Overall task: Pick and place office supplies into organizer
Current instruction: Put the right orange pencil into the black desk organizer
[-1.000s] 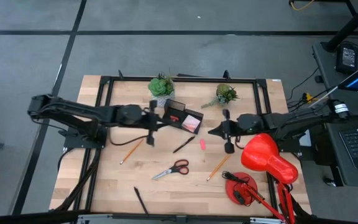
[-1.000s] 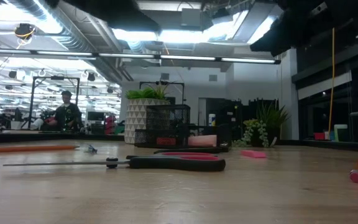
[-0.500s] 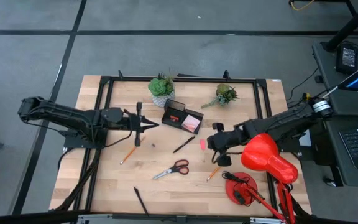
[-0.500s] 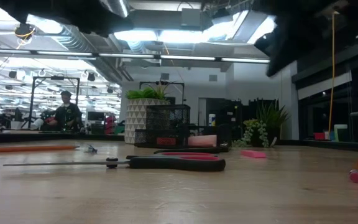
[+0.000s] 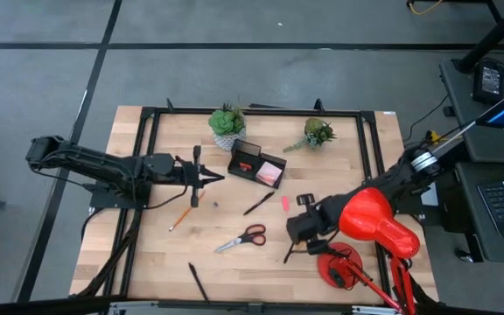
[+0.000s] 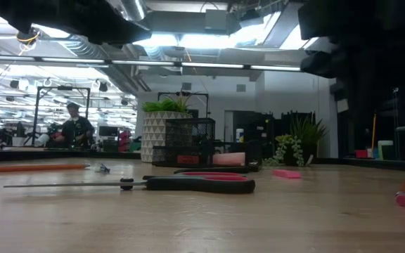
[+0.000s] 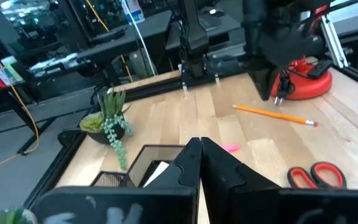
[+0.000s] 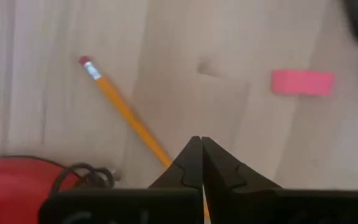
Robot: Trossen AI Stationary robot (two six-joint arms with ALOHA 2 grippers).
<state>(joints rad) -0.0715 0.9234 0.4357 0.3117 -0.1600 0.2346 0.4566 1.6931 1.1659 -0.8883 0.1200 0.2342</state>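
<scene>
My right gripper (image 5: 300, 229) is shut and points down over the right orange-yellow pencil (image 8: 126, 112), whose far part runs under the fingertips (image 8: 197, 149). Beyond it lies a pink eraser (image 8: 302, 81). My left gripper (image 5: 201, 175) is shut and hovers left of the black organizer (image 5: 256, 164), which holds a pink sticky pad (image 5: 270, 173). Flat on the table lie the red-handled scissors (image 5: 241, 238), a black pen (image 5: 258, 203), a second pencil (image 5: 179, 216) and another pen (image 5: 198, 282). My right gripper's shut fingers stand above the right pencil (image 8: 163, 158) near its middle, pointing down. The fingers do not touch it. The pencil lies flat on the table.
The red desk lamp (image 5: 376, 223) and its base (image 8: 11, 180) stand close beside my right gripper. Two potted plants (image 5: 227, 122) (image 5: 316, 132) stand behind the organizer. A black frame runs round the table. A person (image 6: 74, 126) shows far back in the room.
My right gripper has moved from beside the pink eraser toward the table's near edge, ending over the right pencil and covering most of it. My left gripper drew back from the organizer toward the left edge, then kept still.
</scene>
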